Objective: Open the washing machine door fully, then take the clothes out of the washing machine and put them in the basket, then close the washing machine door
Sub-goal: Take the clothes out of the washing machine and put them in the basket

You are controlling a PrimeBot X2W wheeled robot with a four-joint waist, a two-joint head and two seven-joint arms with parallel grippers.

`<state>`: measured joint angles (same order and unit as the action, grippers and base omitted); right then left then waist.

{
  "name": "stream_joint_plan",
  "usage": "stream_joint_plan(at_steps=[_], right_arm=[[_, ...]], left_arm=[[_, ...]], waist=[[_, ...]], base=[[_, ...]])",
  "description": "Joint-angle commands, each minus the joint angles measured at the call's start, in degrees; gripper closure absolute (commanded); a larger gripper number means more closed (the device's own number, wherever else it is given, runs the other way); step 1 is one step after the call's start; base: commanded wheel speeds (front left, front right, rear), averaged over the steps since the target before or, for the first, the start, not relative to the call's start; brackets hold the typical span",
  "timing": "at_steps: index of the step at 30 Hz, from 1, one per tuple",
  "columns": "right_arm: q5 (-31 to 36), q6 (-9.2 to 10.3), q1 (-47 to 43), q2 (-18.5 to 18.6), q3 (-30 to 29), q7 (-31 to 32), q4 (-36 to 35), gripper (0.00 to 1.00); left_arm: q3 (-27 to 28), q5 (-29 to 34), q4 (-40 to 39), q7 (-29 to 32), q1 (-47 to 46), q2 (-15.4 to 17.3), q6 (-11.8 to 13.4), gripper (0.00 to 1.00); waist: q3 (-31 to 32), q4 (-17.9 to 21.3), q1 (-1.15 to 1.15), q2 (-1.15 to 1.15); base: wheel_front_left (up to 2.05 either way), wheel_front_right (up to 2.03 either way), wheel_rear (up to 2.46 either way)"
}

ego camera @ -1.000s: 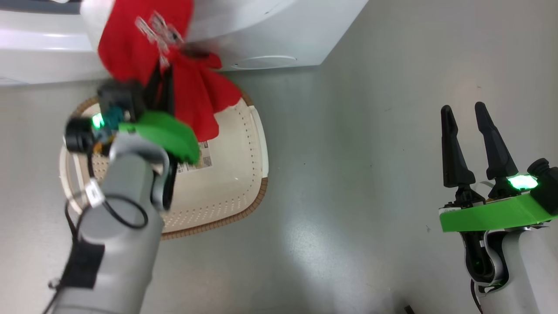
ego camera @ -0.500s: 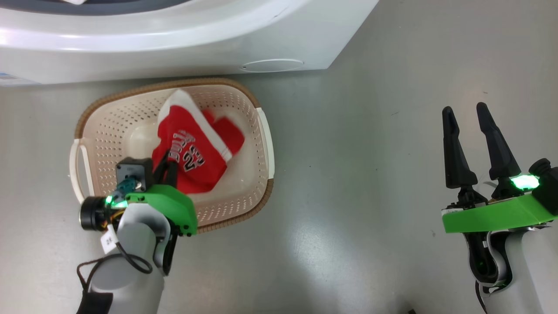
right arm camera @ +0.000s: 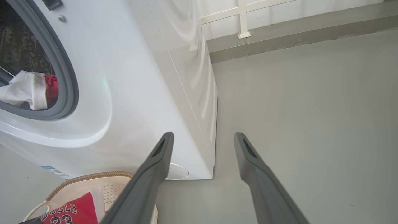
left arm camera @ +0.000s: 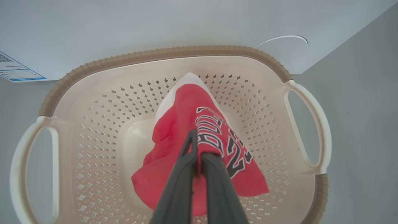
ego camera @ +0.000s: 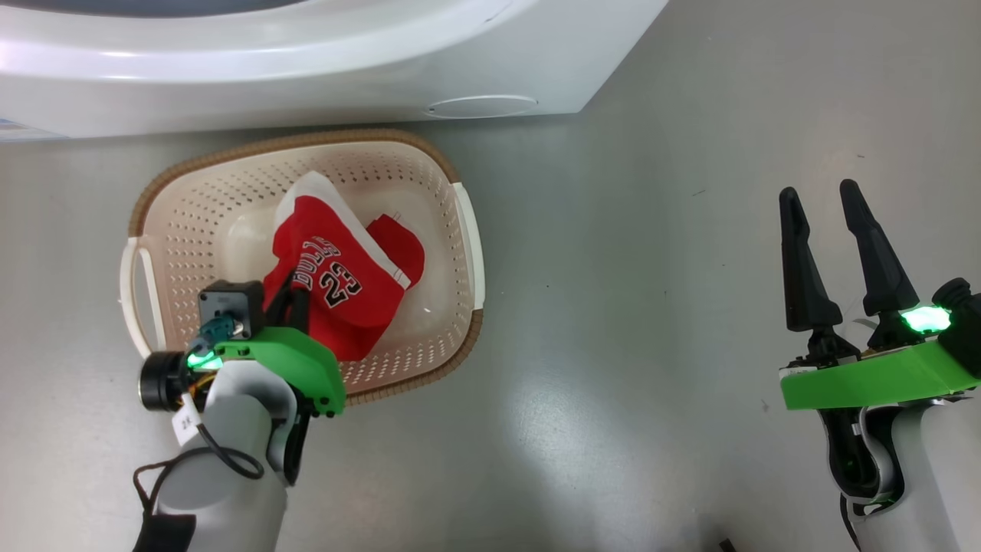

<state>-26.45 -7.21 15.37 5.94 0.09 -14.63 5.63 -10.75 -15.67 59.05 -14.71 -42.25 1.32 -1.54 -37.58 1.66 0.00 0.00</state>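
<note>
1. The red jersey (ego camera: 345, 287) is pinched by the clenched left tool (left arm camera: 199, 142) and held inside the basket (ego camera: 306, 143).
2. The right tool (ego camera: 821, 192) is held released and empty over the floor (ego camera: 613, 307).
3. A white cloth (right arm camera: 25, 88) is seen inside the washing machine (right arm camera: 140, 77).

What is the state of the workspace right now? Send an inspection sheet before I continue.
Surface: smooth grey floor, glossy.
Job's things: basket on the floor before the washing machine; red jersey inside it; white and red clothes inside the washing machine.
Clutter: small dark speck at the head view's bottom edge, too small to tell.
Grippers: left gripper shut on the red jersey; right gripper open, holding nothing.
Cables: black cable loops at the left forearm.
Surroundings: grey skirting and white frame behind the machine.
</note>
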Motion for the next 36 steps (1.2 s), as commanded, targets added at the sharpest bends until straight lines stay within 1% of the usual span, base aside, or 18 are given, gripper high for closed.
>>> stream_joint_plan(at_steps=[1, 2, 11, 17, 26, 36], right_arm=[[0.78, -0.28, -1.58, 0.44, 1.01, -0.37, -1.4, 0.0], [0.78, -0.28, -1.59, 0.46, 0.95, -0.37, -1.38, 0.0], [1.01, -0.28, -1.82, 0.55, 0.63, -0.37, -1.13, 0.0], [1.02, -0.28, -2.36, 0.77, 0.83, -0.37, -0.72, 0.0], [0.92, -0.28, -4.1, 1.18, 1.11, -0.37, 0.12, 0.0], [0.76, -0.28, -7.31, 2.3, 1.52, -0.37, 1.05, 0.0]], left_arm=[[1.67, -0.34, -1.12, -0.29, 0.77, 1.55, 0.21, 0.09], [1.78, -0.28, -1.27, -0.29, 0.82, 1.55, 0.19, 0.0], [2.91, -0.25, -2.93, -0.29, 1.86, 1.55, -0.33, 0.0], [3.95, -0.02, -5.68, -0.29, 3.65, 1.55, -0.71, 0.0], [6.17, 0.99, -12.94, -0.29, 8.3, 1.55, -1.79, 0.0], [8.28, 3.28, -24.62, -0.29, 15.57, 1.55, -2.8, 0.0]], waist=[[0.03, -0.06, 0.0, 0.0], [0.08, -0.11, 0.0, 0.0], [1.36, -0.84, 0.0, 0.0], [3.69, -1.39, 0.0, 0.0], [9.11, -2.25, 0.0, 0.0], [15.62, -3.57, 0.0, 0.0]], base=[[0.0, 0.0, 0.0], [0.0, 0.0, 0.0], [0.0, 0.0, 0.0], [0.0, 0.0, 0.0], [0.0, 0.0, 0.0], [0.0, 0.0, 0.0]])
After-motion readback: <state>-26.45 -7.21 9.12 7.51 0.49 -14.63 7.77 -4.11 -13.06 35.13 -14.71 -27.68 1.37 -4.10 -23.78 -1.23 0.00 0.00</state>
